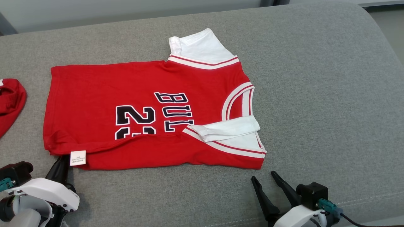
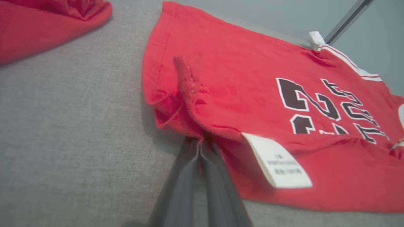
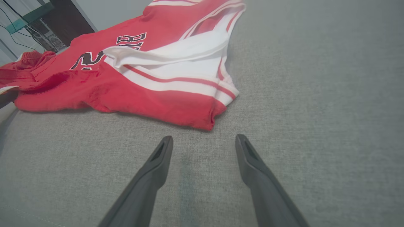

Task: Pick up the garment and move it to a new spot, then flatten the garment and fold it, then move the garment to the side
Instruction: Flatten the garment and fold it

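jersey [image 1: 94, 94], one, hem corner pinched in left jaws; right jaws gape empty; one red cloth [image 1: 9, 101] nearby.

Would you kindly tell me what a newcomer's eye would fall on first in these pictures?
A red jersey with black lettering and white sleeves lies spread across the middle of the grey cushion. The left end effector is shut on its near hem corner, beside a white label. The right end effector is open just short of the opposite near corner, apart from the cloth.
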Available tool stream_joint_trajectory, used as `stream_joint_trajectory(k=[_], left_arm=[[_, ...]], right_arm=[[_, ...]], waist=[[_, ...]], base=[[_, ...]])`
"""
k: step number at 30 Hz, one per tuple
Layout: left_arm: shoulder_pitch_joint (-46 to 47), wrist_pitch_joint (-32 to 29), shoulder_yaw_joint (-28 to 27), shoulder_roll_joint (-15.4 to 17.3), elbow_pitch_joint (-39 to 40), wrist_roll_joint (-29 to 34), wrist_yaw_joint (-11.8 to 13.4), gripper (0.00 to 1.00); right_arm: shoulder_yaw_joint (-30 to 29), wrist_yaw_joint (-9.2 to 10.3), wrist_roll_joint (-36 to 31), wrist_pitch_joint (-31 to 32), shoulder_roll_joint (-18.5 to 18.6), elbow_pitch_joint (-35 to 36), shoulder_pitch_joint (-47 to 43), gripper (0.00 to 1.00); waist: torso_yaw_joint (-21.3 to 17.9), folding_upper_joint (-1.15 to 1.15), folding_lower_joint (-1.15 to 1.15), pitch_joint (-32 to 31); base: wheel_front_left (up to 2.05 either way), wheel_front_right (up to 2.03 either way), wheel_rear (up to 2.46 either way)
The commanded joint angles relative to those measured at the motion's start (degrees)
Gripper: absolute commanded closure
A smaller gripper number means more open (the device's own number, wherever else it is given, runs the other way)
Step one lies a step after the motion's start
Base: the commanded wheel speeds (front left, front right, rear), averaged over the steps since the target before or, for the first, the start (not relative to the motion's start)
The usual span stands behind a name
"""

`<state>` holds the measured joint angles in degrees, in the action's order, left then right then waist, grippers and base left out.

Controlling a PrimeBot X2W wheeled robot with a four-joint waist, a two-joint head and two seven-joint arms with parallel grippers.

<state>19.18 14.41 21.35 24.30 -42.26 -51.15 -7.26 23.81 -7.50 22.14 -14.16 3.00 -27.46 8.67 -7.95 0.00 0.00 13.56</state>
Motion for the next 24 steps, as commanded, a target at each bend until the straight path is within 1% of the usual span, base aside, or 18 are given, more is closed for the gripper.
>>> stream_joint_trajectory(k=[1,7,18,19,20,21,22,24], left_arm=[[1.04,0.57,-2.32,2.06,1.22,1.06,-0.23,1.0],[0.68,0.58,-2.93,1.26,2.03,4.44,-0.23,1.0],[0.23,0.58,-3.31,0.72,2.89,4.95,-0.23,1.0],[0.2,0.59,-3.34,0.65,2.93,4.78,-0.23,1.0],[0.22,0.59,-3.27,0.71,2.99,4.81,-0.23,1.0],[0.26,0.59,-3.19,0.82,3.04,4.95,-0.23,1.0],[0.25,0.59,-3.11,0.77,3.05,4.76,-0.23,1.0],[0.35,0.59,-2.96,0.94,3.16,4.77,-0.23,1.0]], right_arm=[[1.37,0.01,0.64,-0.83,-0.13,1.21,0.61,0.0],[3.37,0.01,4.15,-0.83,-0.13,-1.97,4.52,0.0],[5.4,0.01,6.55,-0.84,-0.13,-7.44,9.77,0.0],[5.7,0.01,6.83,-0.84,-0.13,-7.69,10.0,0.07],[6.36,0.01,7.11,-0.84,-0.13,-8.22,10.14,0.41],[6.87,0.01,7.47,-0.84,-0.13,-8.42,10.28,0.82],[7.22,0.01,7.69,-0.84,-0.13,-8.6,10.38,1.0],[7.67,0.01,7.91,-0.84,-0.13,-8.91,10.55,1.0]], waist=[[0.07,0.0,0.0,0.01],[1.19,0.0,0.0,0.05],[2.27,0.0,0.0,0.63],[2.29,0.0,0.0,0.66],[2.3,0.0,0.0,0.69],[2.29,0.0,0.0,0.73],[2.26,0.0,0.0,0.72],[2.19,0.0,0.0,0.72]], base=[[0.0,0.0,0.0],[0.0,0.0,0.0],[0.0,0.0,0.0],[0.0,0.0,0.0],[0.0,0.0,0.0],[0.0,0.0,0.0],[0.0,0.0,0.0],[0.0,0.0,0.0]])
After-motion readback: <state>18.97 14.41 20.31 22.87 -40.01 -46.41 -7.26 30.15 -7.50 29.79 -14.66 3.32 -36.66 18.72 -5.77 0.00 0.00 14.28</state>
